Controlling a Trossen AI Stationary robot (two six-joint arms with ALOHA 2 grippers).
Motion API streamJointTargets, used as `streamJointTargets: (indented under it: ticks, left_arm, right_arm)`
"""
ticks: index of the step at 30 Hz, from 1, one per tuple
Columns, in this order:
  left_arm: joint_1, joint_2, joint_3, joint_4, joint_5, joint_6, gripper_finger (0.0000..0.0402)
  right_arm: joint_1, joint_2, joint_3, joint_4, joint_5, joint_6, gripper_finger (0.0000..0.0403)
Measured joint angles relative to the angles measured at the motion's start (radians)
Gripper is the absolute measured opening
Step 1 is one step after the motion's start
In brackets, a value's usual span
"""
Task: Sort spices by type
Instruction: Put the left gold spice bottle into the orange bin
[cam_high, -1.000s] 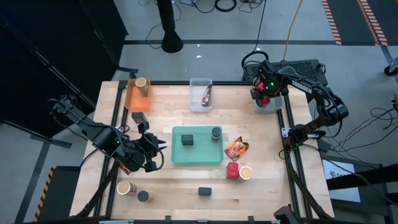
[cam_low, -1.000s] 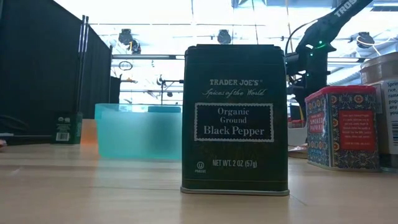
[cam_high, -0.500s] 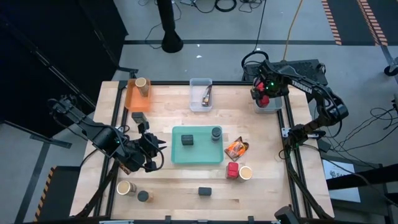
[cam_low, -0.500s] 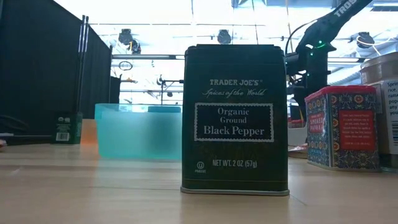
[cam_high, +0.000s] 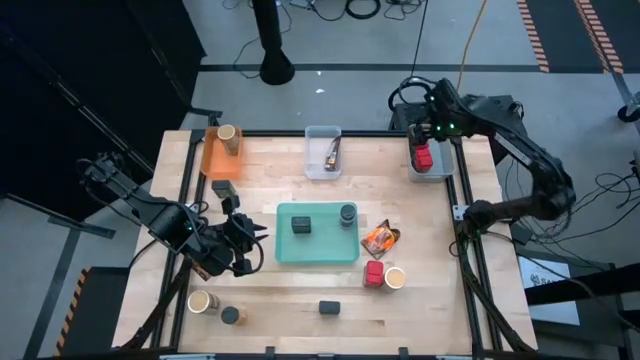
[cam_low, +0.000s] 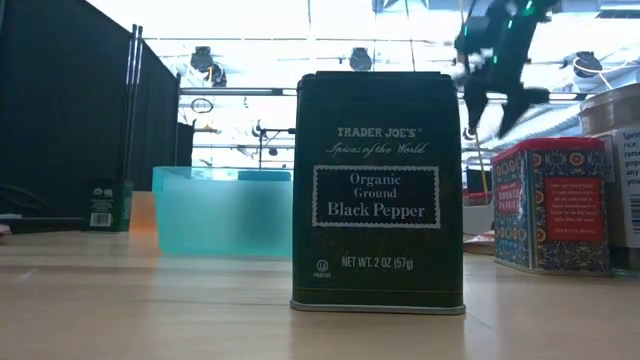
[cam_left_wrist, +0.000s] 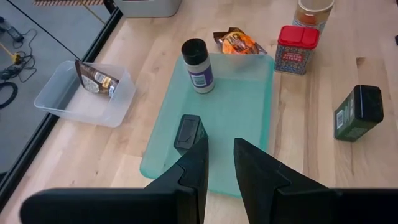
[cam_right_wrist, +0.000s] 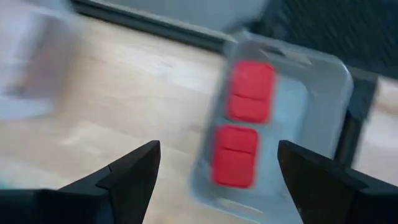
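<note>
Lying below right hand (cam_right_wrist: 214, 171): red cubes (cam_right_wrist: 242, 124).

Right gripper (cam_high: 424, 135) raised, fingers spread wide, left gripper (cam_high: 250, 245) raised too, fingers nearly together

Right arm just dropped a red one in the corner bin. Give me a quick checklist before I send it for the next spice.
1. Right gripper open, nothing held: ok.
2. Two red cubes inside the blue bin: ok.
3. Right gripper raised off the bin: ok.
4. Next red cube standing free beside a tan jar: ok, but close together.
5. Left gripper away from that spot, by the teal tray: ok.
6. Left gripper holding nothing: ok.
</note>
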Motion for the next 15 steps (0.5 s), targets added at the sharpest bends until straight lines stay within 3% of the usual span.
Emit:
streamJointTargets:
  ticks: [8, 15]
  left_arm:
    - [0.000, 0.000, 0.000, 0.004, -0.029, -0.003, 0.0080]
    - [0.000, 0.000, 0.000, 0.017, -0.029, -0.006, 0.0079]
  right_arm:
    - [0.351, -0.166, 0.000, 0.078, 0.001, -0.015, 0.0300]
    - [0.687, -0.208, 0.000, 0.172, 0.044, 0.010, 0.0275]
